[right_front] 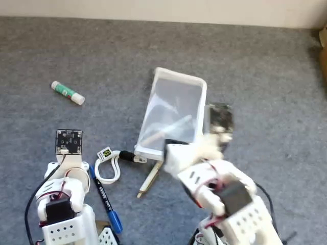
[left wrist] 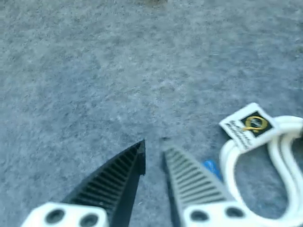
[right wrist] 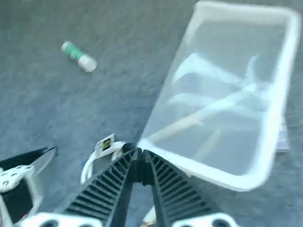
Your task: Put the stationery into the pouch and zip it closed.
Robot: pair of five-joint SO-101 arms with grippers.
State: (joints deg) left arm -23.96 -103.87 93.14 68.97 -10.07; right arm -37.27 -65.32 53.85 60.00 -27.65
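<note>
Counting on the grey desk (right_front: 255, 61): one clear pouch (right_front: 173, 97), one glue stick (right_front: 67, 93), one blue pen (right_front: 104, 200), one tan stick (right_front: 150, 179) outside the pouch, one pale stick (right_front: 171, 128) showing through it, one white strap (left wrist: 228, 166) carrying one tag (left wrist: 248, 125), two arms.

Finding the pouch lying flat mid-desk, white-rimmed, with a black zip pull (right_front: 127, 155) at its near left corner joining onto the strap. Noting the glue stick lying far left, well apart from everything else. Placing the pen near left, just beside the left arm. Seeing the tan stick slanting away from the pouch's near edge.

Finding the right gripper (right wrist: 140, 153) sitting at the pouch's near left corner, fingers meeting at the tips just beside the zip pull; pinching nothing.

Finding the left gripper (left wrist: 154, 146) hanging over bare desk, fingers standing a narrow gap apart and gripping nothing, strap and tag lying just to the right, pouch farther right.
</note>
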